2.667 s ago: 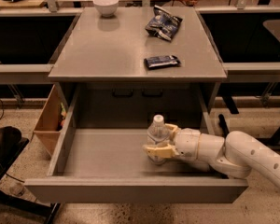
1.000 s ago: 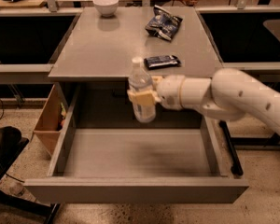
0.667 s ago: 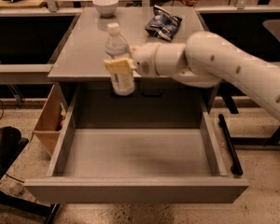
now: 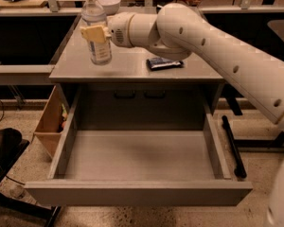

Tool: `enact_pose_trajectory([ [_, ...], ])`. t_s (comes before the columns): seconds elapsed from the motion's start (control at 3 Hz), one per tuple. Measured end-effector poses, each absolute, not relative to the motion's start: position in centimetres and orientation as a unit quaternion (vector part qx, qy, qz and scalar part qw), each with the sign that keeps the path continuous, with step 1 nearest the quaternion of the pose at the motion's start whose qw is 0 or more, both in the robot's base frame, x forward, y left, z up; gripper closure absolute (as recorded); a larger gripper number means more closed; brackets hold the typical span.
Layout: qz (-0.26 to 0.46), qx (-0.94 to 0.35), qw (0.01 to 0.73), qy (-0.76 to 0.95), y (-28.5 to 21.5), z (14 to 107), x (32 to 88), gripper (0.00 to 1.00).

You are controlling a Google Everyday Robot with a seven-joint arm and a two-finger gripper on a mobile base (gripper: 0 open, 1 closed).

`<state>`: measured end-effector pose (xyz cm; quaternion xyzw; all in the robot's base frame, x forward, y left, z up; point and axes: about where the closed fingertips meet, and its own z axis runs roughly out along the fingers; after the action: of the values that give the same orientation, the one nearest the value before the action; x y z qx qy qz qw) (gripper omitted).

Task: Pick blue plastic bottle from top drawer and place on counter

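The bottle (image 4: 100, 51) is held upright in the tool (image 4: 95, 34) over the left of the bench (image 4: 132, 69), base at or just above the surface. Best lower it straight, seat it flat, then let go, staying left of the dark packet (image 4: 164, 63)

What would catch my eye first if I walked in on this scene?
A big white arm reaches in from the right, its gripper holding the blue plastic bottle upright between its jaws over the left side of the counter. Below, the top drawer stands pulled wide open.
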<state>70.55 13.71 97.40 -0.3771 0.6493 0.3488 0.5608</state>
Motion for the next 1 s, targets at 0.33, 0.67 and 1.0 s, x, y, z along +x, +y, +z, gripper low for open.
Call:
enact_pose_trajectory([
  [0.33, 0.356, -0.36, 0.579, 0.639, 14.5, 96.0, 74.8, 1.0],
  [0.67, 0.345, -0.366, 0.58, 0.641, 16.0, 93.3, 77.7, 1.0],
  [1.0, 0.326, -0.382, 0.571, 0.65, 17.5, 91.5, 79.2, 1.0],
])
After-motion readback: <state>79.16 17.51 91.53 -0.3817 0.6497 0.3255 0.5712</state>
